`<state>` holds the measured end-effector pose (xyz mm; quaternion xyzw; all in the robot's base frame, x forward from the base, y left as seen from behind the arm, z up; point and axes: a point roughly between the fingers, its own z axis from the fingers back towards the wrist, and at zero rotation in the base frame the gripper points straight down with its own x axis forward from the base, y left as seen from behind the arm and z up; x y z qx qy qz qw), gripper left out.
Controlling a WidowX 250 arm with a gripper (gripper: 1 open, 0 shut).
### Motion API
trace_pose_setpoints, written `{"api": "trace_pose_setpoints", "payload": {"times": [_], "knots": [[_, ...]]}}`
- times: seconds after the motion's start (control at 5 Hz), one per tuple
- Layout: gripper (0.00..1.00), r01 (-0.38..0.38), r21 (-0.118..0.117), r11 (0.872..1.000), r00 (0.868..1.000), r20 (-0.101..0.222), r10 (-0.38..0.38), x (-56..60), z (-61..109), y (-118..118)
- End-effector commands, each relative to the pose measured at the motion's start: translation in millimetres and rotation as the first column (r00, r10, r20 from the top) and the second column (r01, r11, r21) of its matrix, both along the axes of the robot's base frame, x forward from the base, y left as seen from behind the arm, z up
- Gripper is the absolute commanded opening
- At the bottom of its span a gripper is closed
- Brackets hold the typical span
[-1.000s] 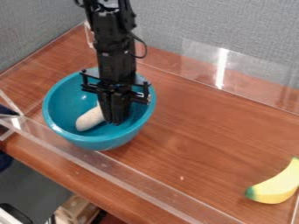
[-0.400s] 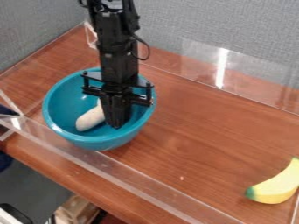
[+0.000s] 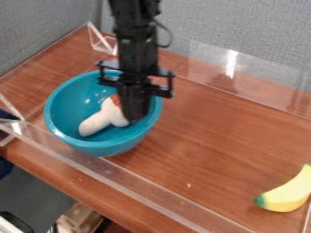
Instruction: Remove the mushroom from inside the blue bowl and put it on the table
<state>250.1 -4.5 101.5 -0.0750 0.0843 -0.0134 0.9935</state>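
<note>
Camera view: claw points down into the blue bowl, shut but empty beside the mushroom at its cap end. Mushroom is inside the bowl, near bowl centre. Long axis tilted: cream stem points down-left toward the bowl floor, cap end up-right at the claw. Bowl sits on the counter; banana well right of the bowl.

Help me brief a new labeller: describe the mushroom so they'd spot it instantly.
Find the blue bowl at the table's left end. Inside, the mushroom is the small cream piece beside the black gripper; the banana, far right, is yellow.
</note>
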Motion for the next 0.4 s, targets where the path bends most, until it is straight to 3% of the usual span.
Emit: {"api": "trace_pose_setpoints", "payload": {"times": [0.0,0.2], "knots": [[0.0,0.055,-0.011,0.998,0.995,0.078,-0.054,9.8,26.5,-23.1],[0.0,0.09,-0.023,0.996,0.993,0.084,-0.088,8.4,27.6,-41.2]]}}
